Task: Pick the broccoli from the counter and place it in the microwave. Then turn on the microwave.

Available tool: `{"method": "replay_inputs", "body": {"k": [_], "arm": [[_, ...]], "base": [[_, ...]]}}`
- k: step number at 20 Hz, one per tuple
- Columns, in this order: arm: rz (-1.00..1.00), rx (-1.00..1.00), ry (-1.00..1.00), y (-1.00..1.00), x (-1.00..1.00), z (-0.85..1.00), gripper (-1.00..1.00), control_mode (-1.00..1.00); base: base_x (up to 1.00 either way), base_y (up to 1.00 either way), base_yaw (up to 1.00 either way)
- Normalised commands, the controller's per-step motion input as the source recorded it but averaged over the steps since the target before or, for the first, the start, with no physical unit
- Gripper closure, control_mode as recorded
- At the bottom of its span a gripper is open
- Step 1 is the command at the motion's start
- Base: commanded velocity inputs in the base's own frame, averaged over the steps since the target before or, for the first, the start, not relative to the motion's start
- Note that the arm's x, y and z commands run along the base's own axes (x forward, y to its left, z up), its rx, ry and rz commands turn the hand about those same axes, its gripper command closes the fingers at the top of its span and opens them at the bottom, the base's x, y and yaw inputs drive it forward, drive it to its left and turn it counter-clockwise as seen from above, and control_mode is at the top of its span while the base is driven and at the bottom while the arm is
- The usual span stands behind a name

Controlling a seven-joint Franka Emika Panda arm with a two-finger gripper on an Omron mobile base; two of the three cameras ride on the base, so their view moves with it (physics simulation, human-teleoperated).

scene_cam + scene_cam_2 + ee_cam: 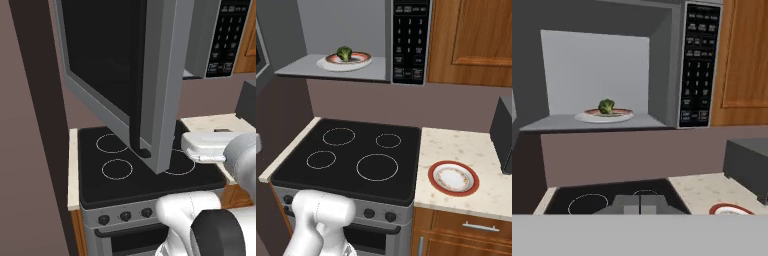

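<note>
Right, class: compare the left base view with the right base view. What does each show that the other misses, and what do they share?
Left base view alone: the microwave's open door, swung out over the stove, with its black handle.

Right base view alone: the broccoli on a plate inside the microwave, and a second plate on the counter.

Both: the black cooktop, the stove knobs, the keypad and the robot's white arm.

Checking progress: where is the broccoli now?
The broccoli sits on a red-rimmed plate inside the open microwave, left of its keypad, above the cooktop.
</note>
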Motion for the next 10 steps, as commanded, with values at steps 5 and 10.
{"method": "replay_inputs", "body": {"k": [5,10], "arm": [[-0.14,-0.03,-0.11,0.25,-0.83,0.00,1.00,-1.00],[-0.12,-0.04,-0.10,0.28,-0.73,0.00,1.00,-1.00]], "base": [[0.00,0.00,0.00],[0.00,0.00,0.00]]}}
